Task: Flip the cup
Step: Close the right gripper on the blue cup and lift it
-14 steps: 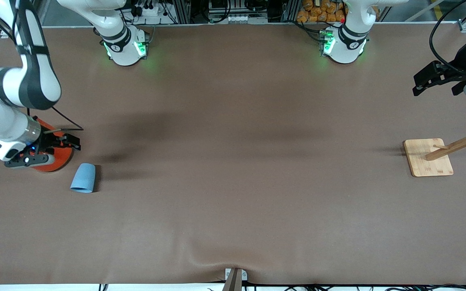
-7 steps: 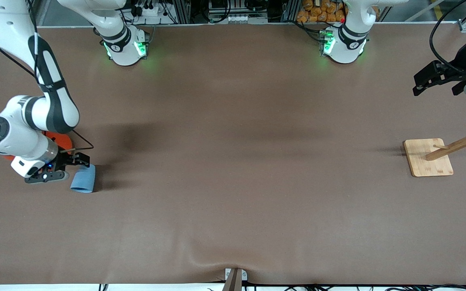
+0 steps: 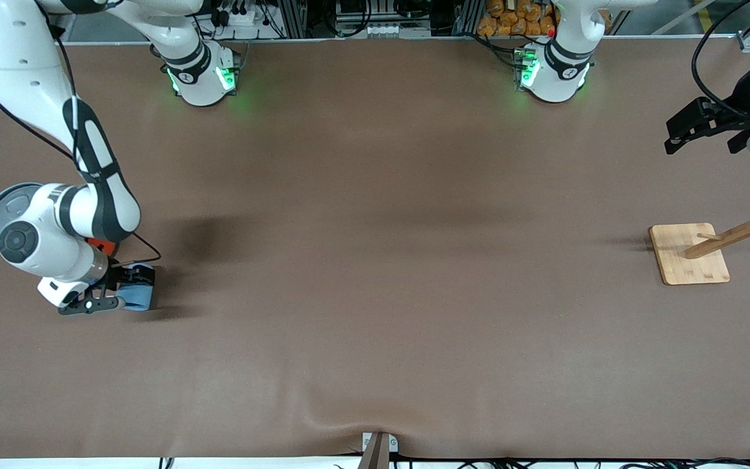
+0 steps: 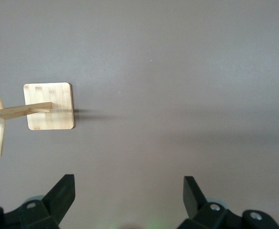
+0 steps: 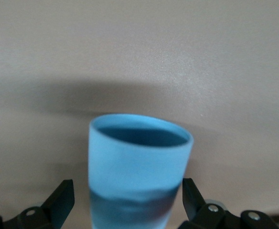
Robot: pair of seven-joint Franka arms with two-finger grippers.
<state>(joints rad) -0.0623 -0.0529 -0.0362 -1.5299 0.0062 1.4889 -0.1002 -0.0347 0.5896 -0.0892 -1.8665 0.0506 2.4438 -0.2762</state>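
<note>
The light-blue cup [image 3: 140, 297] lies on its side on the brown table near the right arm's end. My right gripper [image 3: 121, 290] is open, low at the table, with one finger on each side of the cup. In the right wrist view the cup [image 5: 139, 160] fills the space between the fingers of the right gripper [image 5: 128, 186], and its dark-blue inside shows. A small gap remains on each side. My left gripper [image 3: 707, 127] is open and empty, and waits in the air over the left arm's end of the table; it also shows in the left wrist view [image 4: 129, 183].
A sliver of the orange can [image 3: 103, 244] shows just past the right arm's wrist, farther from the front camera than the cup. A wooden peg rack on a square base [image 3: 691, 253] stands near the left arm's end and shows in the left wrist view [image 4: 48, 106].
My right gripper moved from over the orange can toward the front camera and down to the cup, and its fingers now stand around it. The left arm has not moved.
</note>
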